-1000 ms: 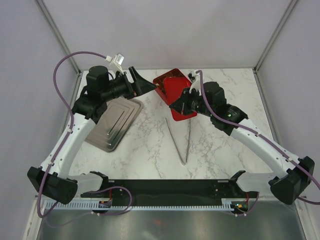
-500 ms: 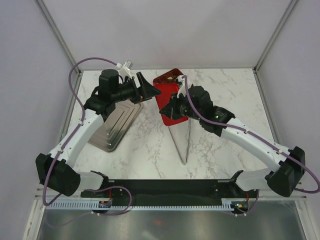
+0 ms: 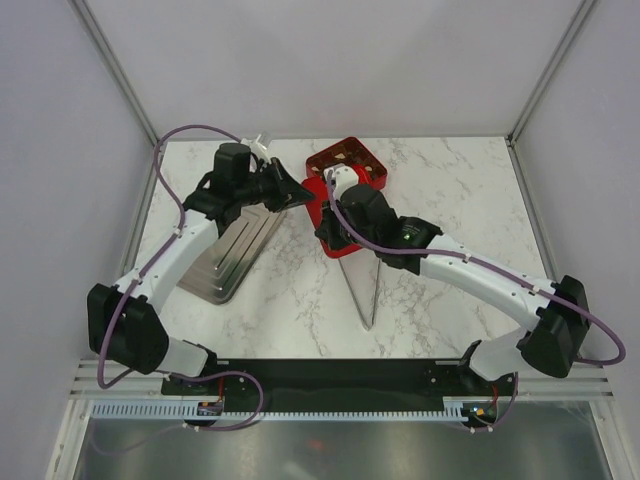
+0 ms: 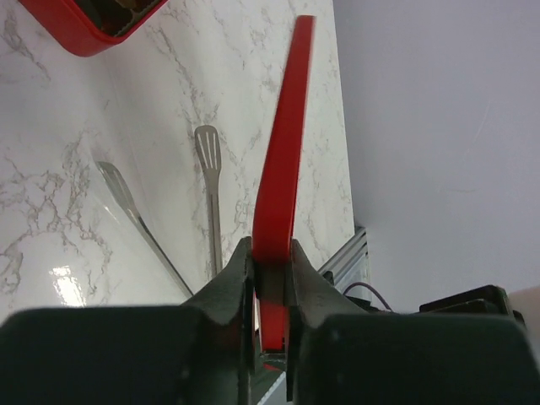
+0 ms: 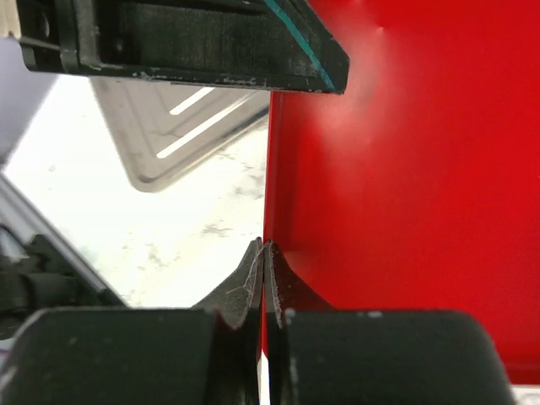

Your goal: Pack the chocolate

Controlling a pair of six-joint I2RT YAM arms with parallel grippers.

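Seen from above, both arms are reaching in toward the far middle of the marble table (image 3: pixel 450 190). The left arm is stretching up from the near left and bending right at its wrist. The right arm is sweeping in low from the near right.

The left gripper (image 3: pixel 295 195) and right gripper (image 3: pixel 330 222) are meeting on one red lid (image 3: pixel 318 195), which is held in the air between them. Just beyond it, the red box (image 3: pixel 378 170) is lying open, and the chocolate (image 3: pixel 340 155) is sitting inside as small dark pieces in its compartments.

The tongs (image 3: pixel 365 285) are lying on the table nearer the arm bases, and a metal tray (image 3: pixel 225 245) is resting to the left.

The left wrist camera is showing what the overhead view cannot. The lid appears edge-on as a thin red blade, and the left fingers are clamping it tightly from both sides. A corner of the box is showing at the upper left.

The right wrist camera is looking along the lid's flat face. Here the right fingertips are pressing together on the lid's edge, with a sliver of red showing between them. The left gripper's dark body is looming just above.
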